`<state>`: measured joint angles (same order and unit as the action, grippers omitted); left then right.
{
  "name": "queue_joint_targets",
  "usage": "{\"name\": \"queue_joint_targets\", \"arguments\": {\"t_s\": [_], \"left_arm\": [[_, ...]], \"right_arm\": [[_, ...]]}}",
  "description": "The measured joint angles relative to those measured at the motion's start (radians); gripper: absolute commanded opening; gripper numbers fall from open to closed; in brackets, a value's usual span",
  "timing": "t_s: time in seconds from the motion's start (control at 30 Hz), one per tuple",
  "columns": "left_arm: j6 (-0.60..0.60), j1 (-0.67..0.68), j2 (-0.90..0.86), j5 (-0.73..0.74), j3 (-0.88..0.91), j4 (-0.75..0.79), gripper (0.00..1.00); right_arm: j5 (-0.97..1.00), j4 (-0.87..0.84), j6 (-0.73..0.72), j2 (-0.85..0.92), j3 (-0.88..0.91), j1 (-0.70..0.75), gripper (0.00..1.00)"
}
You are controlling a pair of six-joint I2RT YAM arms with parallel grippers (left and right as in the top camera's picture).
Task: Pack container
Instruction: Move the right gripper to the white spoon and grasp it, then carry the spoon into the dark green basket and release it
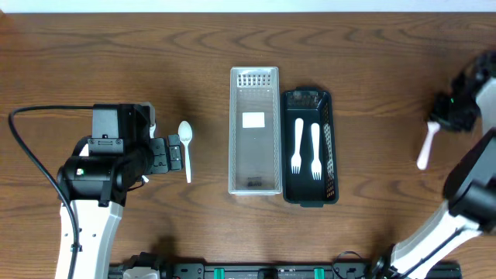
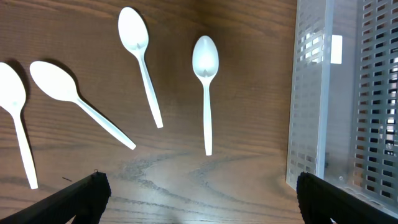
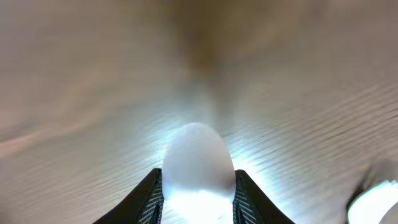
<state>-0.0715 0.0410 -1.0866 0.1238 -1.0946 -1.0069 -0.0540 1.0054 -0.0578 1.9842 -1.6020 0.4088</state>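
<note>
Now two forks [image 1: 297, 144] lie in the black basket [image 1: 330, 147] — clear tray [image 1: 254, 159] alongside.

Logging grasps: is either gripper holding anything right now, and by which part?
Right gripper holds a white utensil by one end; which end cannot be told. Left gripper is open, holding nothing.

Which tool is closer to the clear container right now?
Left. The left tool hovers by a white spoon just beside the clear container; the right tool holds a white utensil far beyond the black basket.
</note>
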Motion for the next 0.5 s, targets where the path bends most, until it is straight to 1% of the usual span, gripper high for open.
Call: {"name": "queue_joint_targets", "arguments": {"t_s": [0.07, 0.17, 0.23, 0.33, 0.5], "left_arm": [[0.0, 0.0, 0.0, 0.0, 0.0, 0.0, 0.98], [0.0, 0.0, 0.0, 0.0, 0.0, 0.0, 0.98], [0.0, 0.0, 0.0, 0.0, 0.0, 0.0, 0.98], [0.0, 0.0, 0.0, 0.0, 0.0, 0.0, 0.98], [0.0, 0.0, 0.0, 0.0, 0.0, 0.0, 0.98]], "right_arm": [[-0.006, 0.012, -0.02, -0.109, -0.002, -0.083, 0.25], [-0.021, 0.035, -0.069, -0.259, -0.017, -0.234, 0.26], [-0.023, 0.048, -0.101, -0.313, -0.021, -0.322, 0.27], [-0.025, 0.068, -0.156, -0.339, -0.022, -0.45, 0.26], [-0.028, 0.083, -0.239, -0.296, -0.018, -0.623, 0.25]]}}
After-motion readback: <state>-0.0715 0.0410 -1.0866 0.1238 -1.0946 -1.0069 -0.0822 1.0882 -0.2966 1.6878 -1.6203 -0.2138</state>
